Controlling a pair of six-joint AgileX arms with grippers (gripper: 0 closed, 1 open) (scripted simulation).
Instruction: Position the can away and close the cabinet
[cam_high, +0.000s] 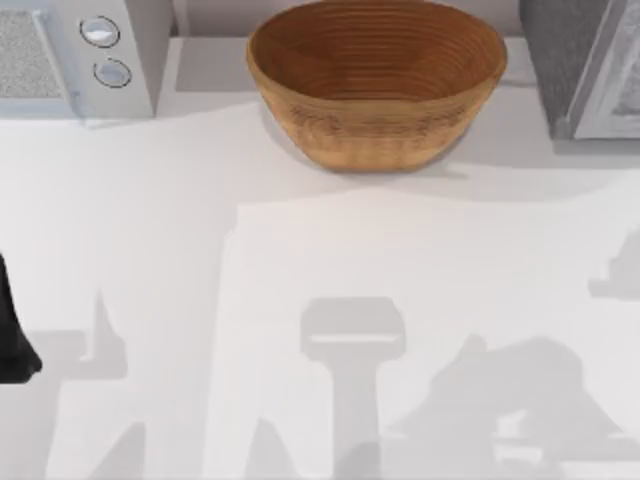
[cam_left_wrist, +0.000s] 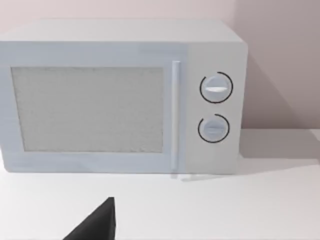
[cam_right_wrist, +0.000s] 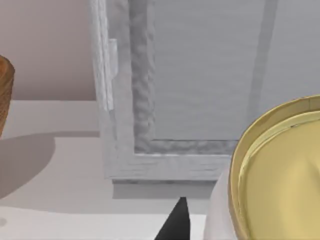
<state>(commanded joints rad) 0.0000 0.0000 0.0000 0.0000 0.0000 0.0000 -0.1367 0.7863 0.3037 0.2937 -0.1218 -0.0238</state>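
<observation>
The can (cam_right_wrist: 280, 175) has a gold top and a white side. It sits very close in the right wrist view, and my right gripper (cam_right_wrist: 215, 227) is shut on it, with one dark finger (cam_right_wrist: 175, 225) against its side. Straight ahead of the can is the grey cabinet (cam_right_wrist: 200, 75), whose ribbed grey inside shows behind a pale frame (cam_right_wrist: 120, 100). In the top view the cabinet (cam_high: 585, 70) stands at the table's back right corner. My left arm (cam_high: 14, 335) is parked at the table's left edge.
A woven brown basket (cam_high: 376, 80) stands at the back middle, and its edge (cam_right_wrist: 4, 95) also appears near the cabinet. A white microwave (cam_high: 75, 55) with two dials fills the back left corner and faces the left wrist camera (cam_left_wrist: 120, 95). The white table's (cam_high: 300, 300) middle and front lie bare.
</observation>
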